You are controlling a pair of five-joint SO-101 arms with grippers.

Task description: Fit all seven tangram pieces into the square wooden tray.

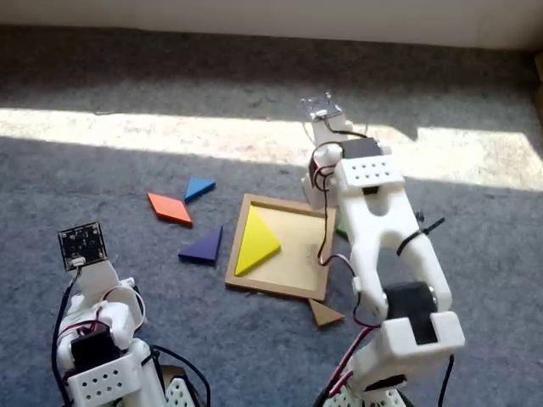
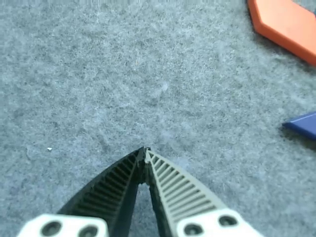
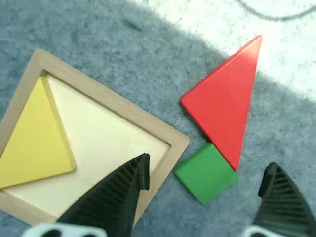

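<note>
The square wooden tray (image 1: 299, 270) lies mid-carpet with a yellow triangle (image 1: 253, 242) in its left half. My right gripper (image 3: 207, 165) hangs open over the green square (image 3: 206, 173), one finger over the tray's corner (image 3: 170, 143), the other over bare carpet. The red triangle (image 3: 224, 98) touches the green square just outside the tray. Left of the tray lie the orange parallelogram (image 1: 170, 208), a light blue triangle (image 1: 198, 187) and a dark blue triangle (image 1: 204, 246). A brown triangle (image 1: 325, 314) lies at the tray's near corner. My left gripper (image 2: 145, 152) is shut, empty, above bare carpet.
Grey carpet covers the floor, with a sunlit band (image 1: 170, 136) across the far side. The right arm (image 1: 377, 220) stretches over the tray's right edge and hides the pieces there from above. The left arm (image 1: 97, 339) stays at the near left corner.
</note>
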